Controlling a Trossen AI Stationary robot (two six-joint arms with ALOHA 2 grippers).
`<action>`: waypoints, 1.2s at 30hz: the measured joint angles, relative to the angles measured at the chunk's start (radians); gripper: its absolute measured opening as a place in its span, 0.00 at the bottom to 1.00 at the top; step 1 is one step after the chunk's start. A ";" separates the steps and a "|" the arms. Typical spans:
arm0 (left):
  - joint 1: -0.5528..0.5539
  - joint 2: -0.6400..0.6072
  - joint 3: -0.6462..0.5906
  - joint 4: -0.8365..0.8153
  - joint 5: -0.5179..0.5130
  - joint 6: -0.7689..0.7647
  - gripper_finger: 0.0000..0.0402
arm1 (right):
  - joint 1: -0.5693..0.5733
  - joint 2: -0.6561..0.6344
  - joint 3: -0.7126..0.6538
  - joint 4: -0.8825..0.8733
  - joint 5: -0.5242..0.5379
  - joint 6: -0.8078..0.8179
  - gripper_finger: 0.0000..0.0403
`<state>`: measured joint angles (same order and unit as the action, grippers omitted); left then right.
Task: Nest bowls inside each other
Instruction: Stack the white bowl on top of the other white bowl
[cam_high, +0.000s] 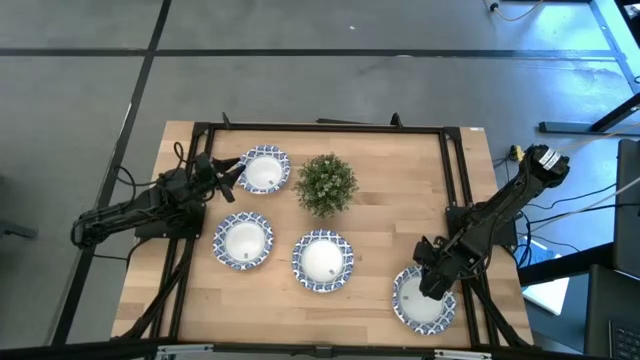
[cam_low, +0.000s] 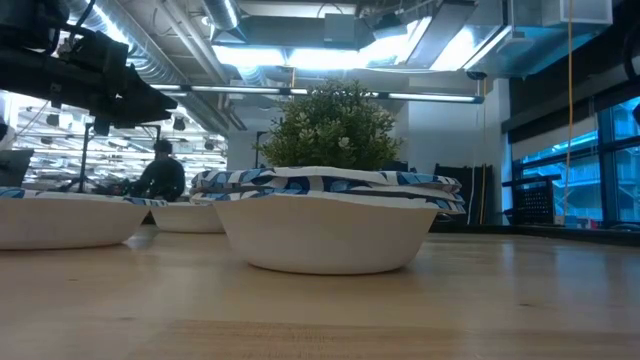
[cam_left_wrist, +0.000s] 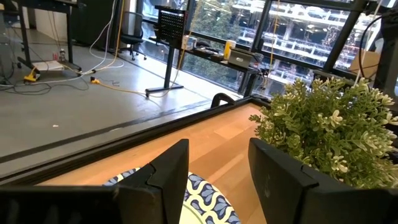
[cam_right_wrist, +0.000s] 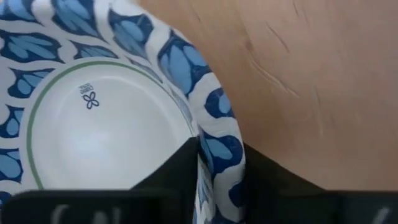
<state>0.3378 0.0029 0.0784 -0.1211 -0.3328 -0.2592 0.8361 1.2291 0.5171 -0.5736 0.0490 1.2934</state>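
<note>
Four bowl places show in the high view, each bowl white inside with a blue patterned rim: a far-left bowl (cam_high: 264, 170), a left bowl (cam_high: 243, 240), a middle bowl (cam_high: 322, 260) and a near-right bowl (cam_high: 424, 300). In the low view the middle bowl (cam_low: 325, 230) shows stacked rims, so others are nested in it. My left gripper (cam_high: 232, 172) is open beside the far-left bowl, whose rim (cam_left_wrist: 208, 199) shows between its fingers. My right gripper (cam_high: 432, 280) is shut on the near-right bowl (cam_right_wrist: 106, 130). My right gripper holds the near-right bowl by its rim (cam_right_wrist: 219, 158), on the far side of the bowl. One finger (cam_right_wrist: 177, 171) is inside the bowl and the other (cam_right_wrist: 273, 177) outside. The fingers slant down from the table's far right. Whether the bowl's base is on the table, I cannot tell.
A small green potted plant (cam_high: 327, 184) stands between the far-left bowl and the middle bowl, close to my left gripper's reach (cam_left_wrist: 336, 130). A dark frame (cam_high: 455, 180) runs along the table's edges. Bare wood (cam_high: 395, 215) lies between the plant and my right arm.
</note>
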 joint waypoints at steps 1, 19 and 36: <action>0.000 0.000 0.000 0.000 0.000 0.000 0.40 | 0.000 0.000 0.000 0.001 0.000 0.000 0.21; 0.000 0.000 0.000 0.000 0.000 0.000 0.40 | -0.008 0.000 0.025 0.039 0.000 -0.012 0.10; 0.000 0.000 0.000 0.000 0.001 0.000 0.40 | -0.245 0.001 0.212 0.037 0.001 -0.261 0.10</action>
<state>0.3378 0.0028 0.0784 -0.1215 -0.3317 -0.2592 0.5915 1.2297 0.7295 -0.5369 0.0505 1.0328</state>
